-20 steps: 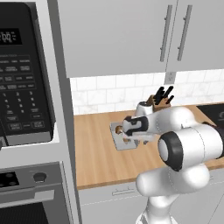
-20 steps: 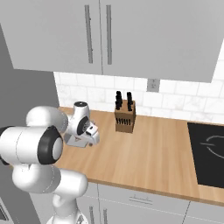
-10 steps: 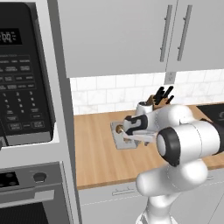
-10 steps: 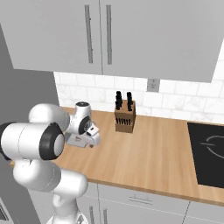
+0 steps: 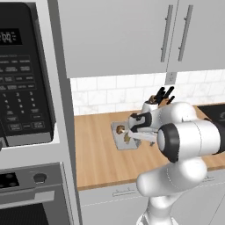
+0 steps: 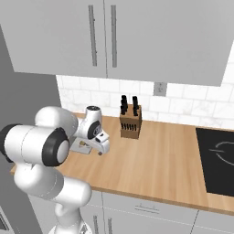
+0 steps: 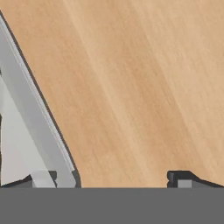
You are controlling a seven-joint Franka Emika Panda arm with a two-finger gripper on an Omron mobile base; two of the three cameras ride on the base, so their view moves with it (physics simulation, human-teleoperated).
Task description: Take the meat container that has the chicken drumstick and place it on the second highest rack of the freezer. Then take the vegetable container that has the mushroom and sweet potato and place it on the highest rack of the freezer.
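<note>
Wooden tabletop (image 6: 160, 160) under grey wall cabinets (image 6: 137, 36); knife block (image 6: 130, 122) against white tiled backsplash (image 6: 183, 107); black cooktop (image 6: 219, 160) (far right); microwave (image 5: 22, 79) above oven (image 5: 26, 193).

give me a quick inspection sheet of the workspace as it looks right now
surface: wooden counter, bare over most of its width
job's things: grey tray near the counter's left end, with small brown food pieces in it too small to name; freezer nothing seen
clutter: knife block standing by the tiled wall
grippers: gripper open, low over the counter, with the tray's rim running up beside one fingertip; nothing held
cables: nothing seen
surroundings: microwave above a wall oven on the left, grey upper cabinets, wall outlet, black cooktop on the right
</note>
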